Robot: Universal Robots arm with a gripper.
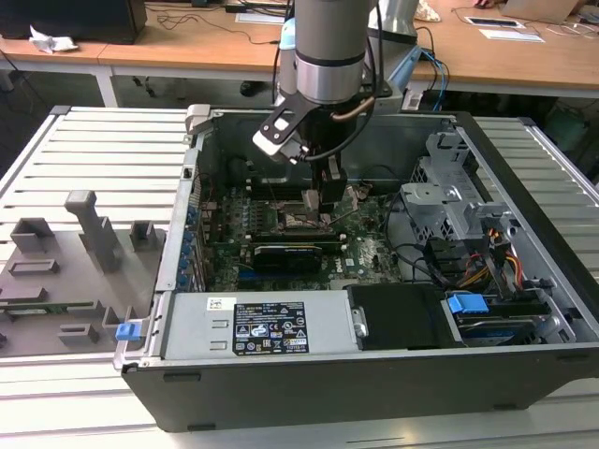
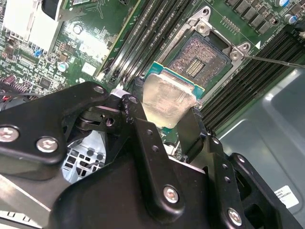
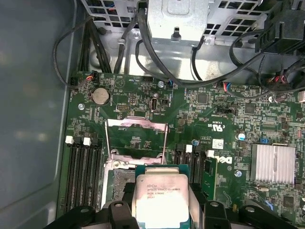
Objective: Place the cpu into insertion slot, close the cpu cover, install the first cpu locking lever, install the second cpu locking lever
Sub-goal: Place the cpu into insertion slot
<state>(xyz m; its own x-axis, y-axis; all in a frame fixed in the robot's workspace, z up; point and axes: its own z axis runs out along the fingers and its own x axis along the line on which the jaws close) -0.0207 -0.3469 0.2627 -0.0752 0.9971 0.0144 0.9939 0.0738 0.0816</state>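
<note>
Your hand (image 2: 164, 118) is clamped on the chip (image 2: 169, 101), one black finger (image 2: 138, 117) on each of two opposite edges, with the silver lid facing up. In both wrist views the chip (image 3: 159, 193) sits between the fingers of the hand (image 3: 162, 211). Its lid carries a few lines of small dark print and its green edge shows around the metal. Just beyond the fingertips lies the socket (image 2: 198, 57), open, with its field of contacts bare. The chip overhangs the socket's (image 3: 119, 181) nearest side, and you cannot tell from these pictures whether the two touch. Past the socket the cover (image 3: 137, 125) stands swung up on its hinge. A thin lever (image 2: 271, 59) juts out past the socket's far corner. Long black memory slots (image 3: 86, 167) run along both flanks of the hand. Farther off on the board are a coin battery (image 3: 100, 96), a small white sticker (image 3: 218, 143), white printed marks and a finned heatsink (image 3: 272, 163). Black cables (image 3: 143, 52) loop across the metal beyond the board. In the exterior view the hand (image 1: 323, 201) reaches down inside the open case (image 1: 524, 140). A black card (image 1: 285, 254) lies close beside it, and a power supply (image 1: 197, 327) with a black-and-white label (image 1: 270, 327) lies further out.
</note>
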